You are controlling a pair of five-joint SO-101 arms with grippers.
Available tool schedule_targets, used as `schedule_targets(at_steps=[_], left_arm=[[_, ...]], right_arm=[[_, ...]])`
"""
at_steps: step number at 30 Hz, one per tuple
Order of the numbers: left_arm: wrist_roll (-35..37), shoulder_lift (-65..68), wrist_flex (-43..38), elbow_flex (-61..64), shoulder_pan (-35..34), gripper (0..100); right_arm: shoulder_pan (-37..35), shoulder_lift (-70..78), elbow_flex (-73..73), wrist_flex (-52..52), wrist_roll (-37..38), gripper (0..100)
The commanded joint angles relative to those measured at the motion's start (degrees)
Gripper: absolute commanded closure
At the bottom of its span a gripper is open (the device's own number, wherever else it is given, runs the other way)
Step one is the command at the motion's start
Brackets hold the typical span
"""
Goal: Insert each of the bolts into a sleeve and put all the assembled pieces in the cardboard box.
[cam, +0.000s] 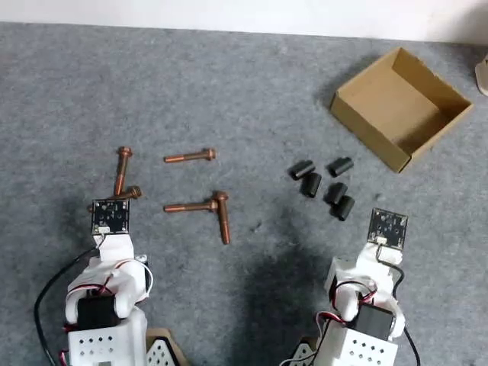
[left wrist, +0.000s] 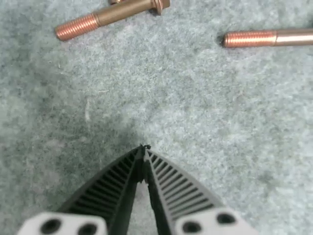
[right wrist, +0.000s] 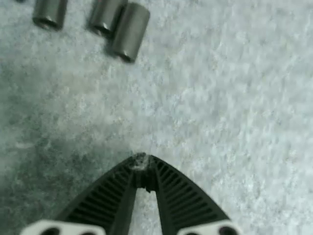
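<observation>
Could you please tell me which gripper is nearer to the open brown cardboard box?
Right. The right gripper is on the same side as the open brown cardboard box, near the black cylindrical sleeves; the left gripper is on the far side, by the copper-coloured threaded bolts.

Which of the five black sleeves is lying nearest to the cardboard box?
The sleeve at the upper right of the cluster in the high view; the other four lie farther from the cardboard box.

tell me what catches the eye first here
Five copper-coloured bolts lie scattered on the left half of the grey mat. Five black sleeves cluster right of centre, with the empty cardboard box beyond them at the far right. The left gripper and right gripper are shut, holding nothing.
</observation>
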Motion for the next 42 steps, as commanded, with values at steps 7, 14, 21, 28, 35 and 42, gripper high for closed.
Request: schedule_targets(at_steps=[7,14,21,28,35,42], left_arm=[[-0.09,0.13,0.18,1.10,0.40,99],[-0.09,0.13,0.18,1.10,0.40,99],[-0.09,0.13,0.18,1.10,0.40,99],[-0.18,0.13,0.18,1.10,0.40,99],[-0.26,0.13,0.18,1.10,0.40,99],[-0.26,0.13,0.18,1.10,0.31,99]], right_arm=[[-3.03,10.59,-12.26,1.01,-2.55,99.2],[-7.69,45.58,-35.21,5.32,-6.95,99.2],[-8.04,76.53,-55.96,10.86,-7.47,86.5],[-8.48,88.22,-68.70,14.99,-0.53,70.3],[-8.92,93.41,-71.08,14.73,6.42,70.3],[-9.80,102.64,-79.96,10.77,-5.10,70.3]])
